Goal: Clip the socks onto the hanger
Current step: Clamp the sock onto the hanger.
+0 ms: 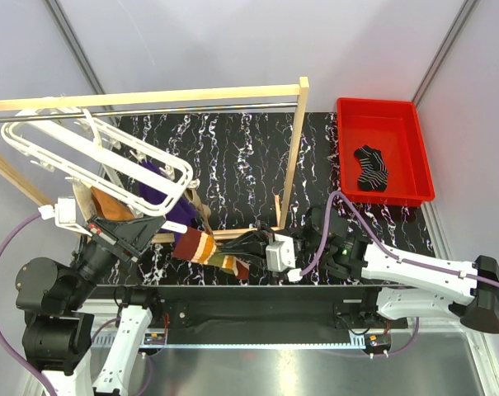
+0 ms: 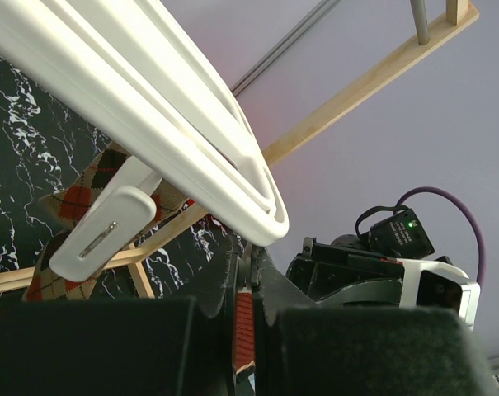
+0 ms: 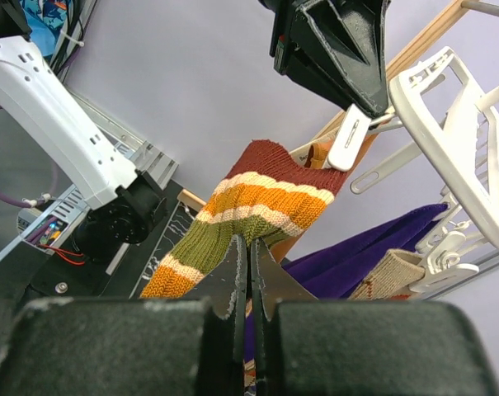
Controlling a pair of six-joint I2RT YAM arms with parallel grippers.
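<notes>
The white hanger (image 1: 176, 169) hangs tilted at the left from a metal rod. My left gripper (image 1: 154, 224) is shut on one of the hanger's white clips (image 3: 348, 139), right under the hanger's rim (image 2: 150, 91). My right gripper (image 3: 251, 243) is shut on the green band of a striped orange, cream and brown sock (image 3: 257, 194). It holds that sock (image 1: 201, 247) up with its brown top edge at this clip. A purple sock (image 1: 160, 191) and an orange-brown argyle sock (image 2: 76, 198) hang from the hanger. A black striped sock (image 1: 373, 167) lies in the red bin.
A wooden-post frame (image 1: 294, 157) with the metal rod (image 1: 191, 110) stands across the black marbled table (image 1: 241, 157). The red bin (image 1: 344, 148) sits at the far right. A second free clip (image 2: 101, 231) dangles close to my left gripper.
</notes>
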